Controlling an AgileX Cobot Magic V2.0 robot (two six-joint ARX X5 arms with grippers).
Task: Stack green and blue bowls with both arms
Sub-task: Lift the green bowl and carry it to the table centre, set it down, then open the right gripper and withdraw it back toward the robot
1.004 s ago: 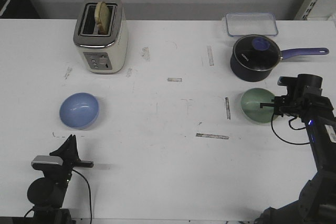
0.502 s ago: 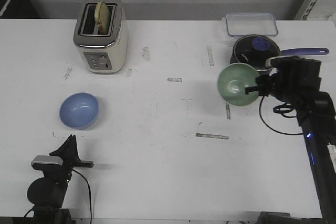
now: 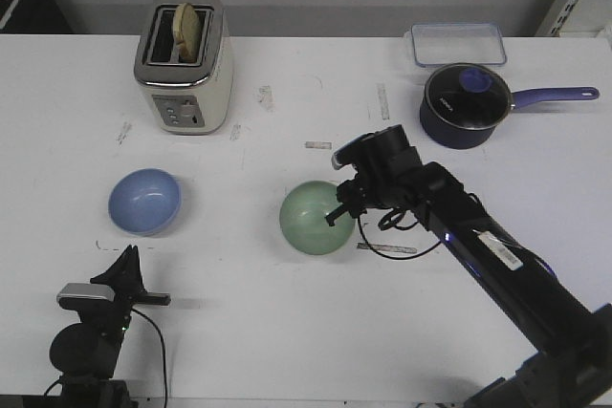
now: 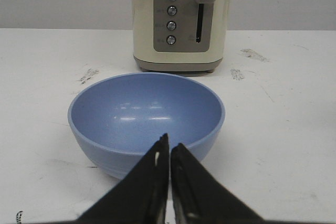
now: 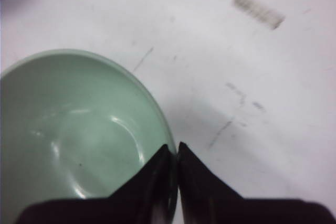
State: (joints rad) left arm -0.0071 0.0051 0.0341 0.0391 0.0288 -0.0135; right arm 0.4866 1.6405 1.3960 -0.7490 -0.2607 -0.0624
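The green bowl [image 3: 316, 218] hung tilted near the middle of the table [image 3: 287, 332], its mouth turned toward the camera, pinched by its rim in the right gripper [image 3: 337, 213]. In the right wrist view the two fingers [image 5: 157, 177] were clenched on the rim [image 5: 169, 150], one inside the wall and one outside. The blue bowl [image 3: 144, 202] sat upright on the table well to the left, just in front of the toaster [image 3: 184, 64]. The left gripper [image 3: 127, 269] rested near the front edge, its fingers [image 4: 152, 182] pressed together on nothing, pointing at the blue bowl from nearby.

The grip looked like the weak point: a narrow pinch on a smooth, thin rim, with the bowl's weight hanging to one side, so it could swivel or slip out during travel. Tilted this much, the green bowl might also strike the blue bowl's edge on the way down and push it aside or tip it, instead of nesting. The left arm could get in the way if it reached in at the same time.

The saucepan [image 3: 463, 105] near the far right had white lettering on its lid, too small to read. The toaster's front showed only knobs and a lever; no brand could be made out.
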